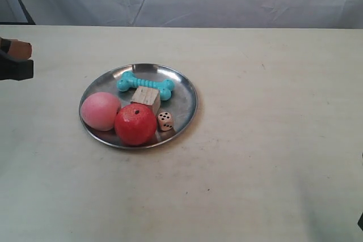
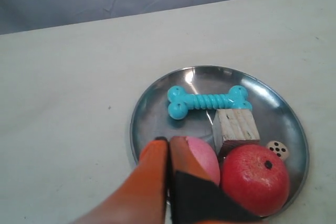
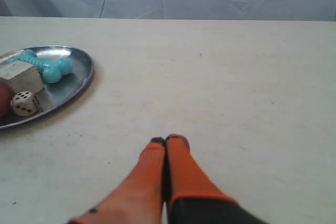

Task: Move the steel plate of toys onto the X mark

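Because the steel plate point(image 1: 184, 92) is stiff, slick and shallow, its raised rim looks the best hold, kept level so nothing rolls. It rests on the table point(image 1: 272, 140), carrying bone point(image 1: 145, 84), pink ball point(image 1: 100, 110), red ball point(image 1: 135, 124), cube point(image 1: 146, 97) and die point(image 1: 165, 121); left gripper point(image 2: 168, 142) and right gripper point(image 3: 166, 141) are pinched together, empty.

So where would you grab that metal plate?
Probably by its thin raised rim: the steel plate is too wide to span. The stretch at the exterior view's right is bare, while the pink ball and red ball crowd it elsewhere, so come in low from there.
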Tool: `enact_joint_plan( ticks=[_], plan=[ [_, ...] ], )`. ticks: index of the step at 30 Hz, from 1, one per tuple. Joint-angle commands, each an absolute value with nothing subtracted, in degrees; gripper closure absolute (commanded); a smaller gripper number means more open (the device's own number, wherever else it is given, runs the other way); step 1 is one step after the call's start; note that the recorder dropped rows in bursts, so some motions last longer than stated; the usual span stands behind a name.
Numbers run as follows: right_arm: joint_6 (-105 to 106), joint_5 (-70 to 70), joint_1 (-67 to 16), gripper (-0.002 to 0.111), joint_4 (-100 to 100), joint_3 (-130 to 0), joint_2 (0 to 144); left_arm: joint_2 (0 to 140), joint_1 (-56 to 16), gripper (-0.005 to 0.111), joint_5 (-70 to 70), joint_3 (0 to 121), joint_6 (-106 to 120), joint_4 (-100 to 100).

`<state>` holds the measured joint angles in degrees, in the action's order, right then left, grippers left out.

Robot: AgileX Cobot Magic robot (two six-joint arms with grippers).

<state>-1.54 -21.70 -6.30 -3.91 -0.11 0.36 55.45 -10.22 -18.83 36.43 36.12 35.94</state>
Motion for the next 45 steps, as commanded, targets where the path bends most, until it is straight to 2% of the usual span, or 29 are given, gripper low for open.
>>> enact_joint_plan(
  ticks=[1, 5, 10, 15, 26, 45],
  plan=[
    [-1.6, -21.5, -6.0, 0.108, -3.6, 0.0, 0.0, 52.9, -10.5, 0.106, -16.8, 35.9, 35.8, 33.6],
    [-1.6, -21.5, -6.0, 0.108, -3.5, 0.0, 0.0, 46.3, -10.5, 0.106, -16.8, 32.6, 35.0, 32.5],
    [-1.6, -21.5, -6.0, 0.108, -3.5, 0.0, 0.0, 33.0, -9.5, 0.106, -15.7, 24.9, 23.0, 21.9],
    [-1.6, -21.5, -6.0, 0.108, -3.5, 0.0, 0.0, 19.7, -5.7, 0.106, -13.3, 15.7, 11.1, 13.4],
    [-1.6, -21.5, -6.0, 0.108, -3.5, 0.0, 0.0, 1.0, 2.6, 0.106, -15.7, 3.3, 8.9, 13.0],
    [-1.6, -21.5, -6.0, 0.108, -3.5, 0.0, 0.0, 0.0, 2.8, 0.106, -18.3, 0.0, 8.4, 10.9]
  ],
)
